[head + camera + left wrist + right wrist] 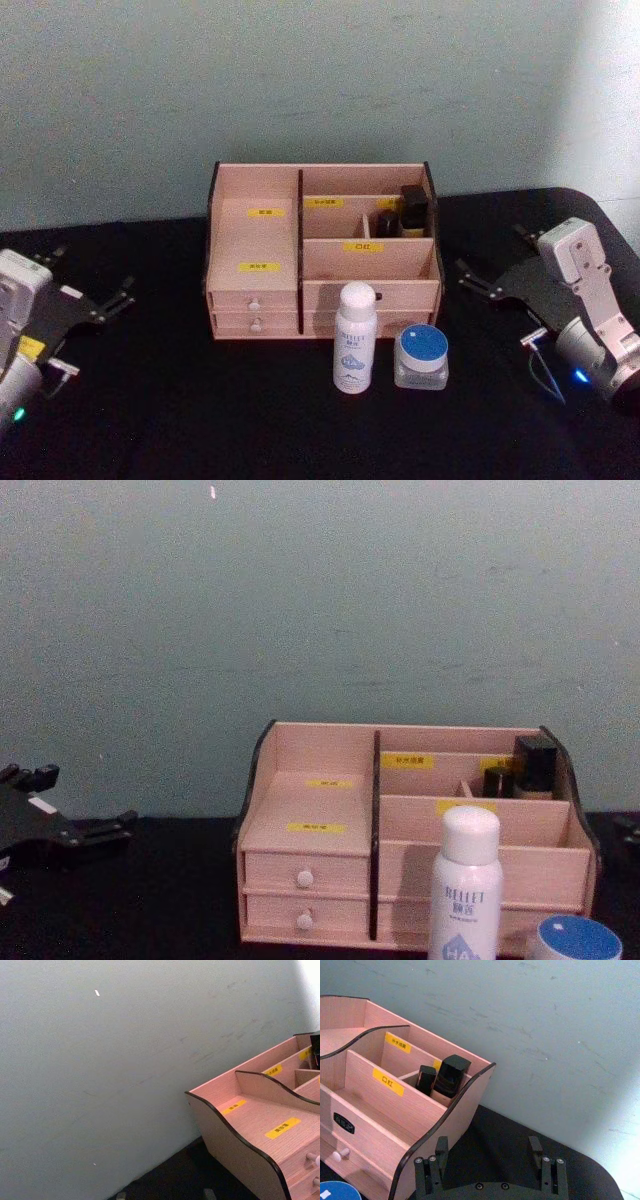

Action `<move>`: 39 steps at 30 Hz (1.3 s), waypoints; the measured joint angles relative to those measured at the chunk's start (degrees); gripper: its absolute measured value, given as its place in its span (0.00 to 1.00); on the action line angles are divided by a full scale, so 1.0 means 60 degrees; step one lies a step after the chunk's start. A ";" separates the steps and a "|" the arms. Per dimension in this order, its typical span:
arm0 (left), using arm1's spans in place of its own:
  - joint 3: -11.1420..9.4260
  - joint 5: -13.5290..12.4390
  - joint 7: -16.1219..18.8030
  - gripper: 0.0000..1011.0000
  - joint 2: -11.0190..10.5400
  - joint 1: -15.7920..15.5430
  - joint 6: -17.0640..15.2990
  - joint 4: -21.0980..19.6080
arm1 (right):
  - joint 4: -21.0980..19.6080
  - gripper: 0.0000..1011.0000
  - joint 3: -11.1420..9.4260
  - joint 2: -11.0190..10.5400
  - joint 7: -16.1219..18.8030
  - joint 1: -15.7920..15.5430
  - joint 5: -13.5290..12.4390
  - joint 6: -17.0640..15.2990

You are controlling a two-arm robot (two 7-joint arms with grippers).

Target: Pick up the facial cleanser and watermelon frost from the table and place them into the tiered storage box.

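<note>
1. My right pincer (497, 262) hangs over the desk (200, 410), off to the right of the tiered storage box (260, 235) and only a little way from it. Its fingers are spread wide and hold nothing.
2. My left pincer (88, 272) hangs on the far left side, farther from the box than the right one. It is also wide and empty.
3. The facial cleanser (356, 338) stands upright on the desk just in front of the box's lower drawers, near the middle.
4. The watermelon frost (421, 356) sits just to the right of the cleanser, close to it, though I cannot tell whether they touch.
5. I judge that the task has not started. Both items are on the desk and the first reach is the step in hand.
6. My right pincer is nearer the jar, so I would bring it over the blue lid, come down, and close on the sides. The lift must clear the box's front wall before I lower into an open compartment.
7. The back right compartment already holds small black bottles (400, 215), so I would pick an open tier.
8. The chest view cuts off the bases of the bottle and jar.
9. The print on some of the yellow labels (266, 212) is too small to read, and the drawers' insides are hidden.
</note>
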State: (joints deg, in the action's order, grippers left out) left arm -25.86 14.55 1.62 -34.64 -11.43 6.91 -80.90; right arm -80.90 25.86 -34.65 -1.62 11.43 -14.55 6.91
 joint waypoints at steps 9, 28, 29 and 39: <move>0.0000 0.0000 0.0000 0.99 0.0000 0.0000 0.0000 0.0000 | 0.0000 0.99 0.0000 0.0000 0.0000 0.0000 0.0000 0.0001; 0.0000 0.0000 0.0000 0.99 0.0000 0.0000 0.0000 0.0000 | 0.0000 0.99 0.0000 0.0000 0.0000 0.0000 0.0000 0.0000; 0.0000 0.0001 0.0000 0.99 0.0000 0.0000 0.0000 0.0000 | 0.0000 0.99 0.0000 0.0000 0.0000 0.0000 0.0000 0.0000; 0.0000 0.0000 0.0000 0.99 0.0000 0.0000 0.0000 0.0000 | 0.0005 0.99 -0.0162 0.0044 0.0028 -0.0036 0.0085 0.0134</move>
State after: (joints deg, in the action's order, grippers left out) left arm -25.86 14.55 1.62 -34.65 -11.43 6.91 -80.90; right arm -80.87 24.89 -34.38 -1.45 11.21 -14.04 7.71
